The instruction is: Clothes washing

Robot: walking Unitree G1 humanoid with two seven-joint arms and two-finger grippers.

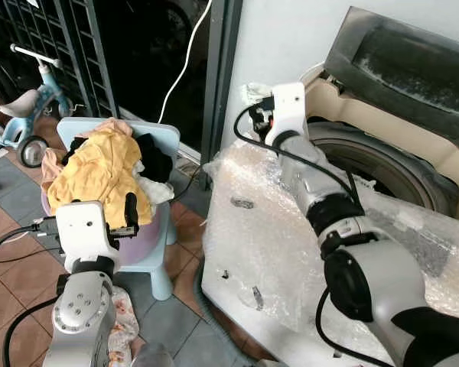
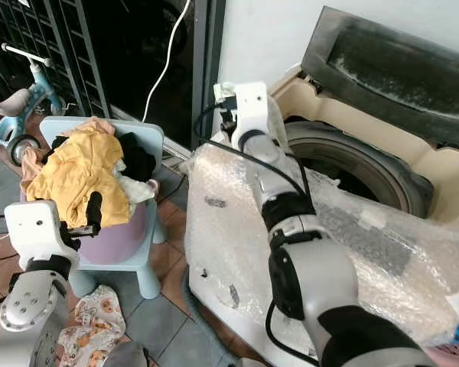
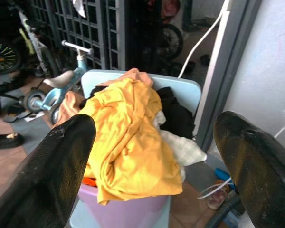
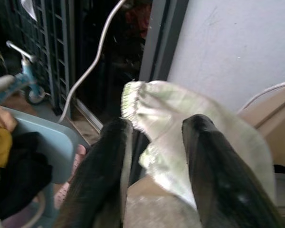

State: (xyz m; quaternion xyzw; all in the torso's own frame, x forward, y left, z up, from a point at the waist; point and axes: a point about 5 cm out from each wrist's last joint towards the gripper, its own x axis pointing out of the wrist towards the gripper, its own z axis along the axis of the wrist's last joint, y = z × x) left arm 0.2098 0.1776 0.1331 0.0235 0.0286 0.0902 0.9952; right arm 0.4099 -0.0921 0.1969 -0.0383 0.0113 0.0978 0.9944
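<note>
Far left, parked a child's tricycle (image 1: pixel 27 115); next, heaped the yellow garment (image 1: pixel 99 172) atop the laundry basket (image 1: pixel 141 241) on a blue chair (image 1: pixel 157 264); hovered over it the left end effector (image 3: pixel 156 166), spread wide, empty; risked snagging the neighbouring black garment (image 1: pixel 154 157). Rightward, ungripped a pale cloth (image 4: pixel 180 128) at the open right end effector (image 4: pixel 154 142), short of the washing machine (image 1: pixel 382 164) drum; could well drop outside onto the bubble wrap (image 1: pixel 252 245).
</note>
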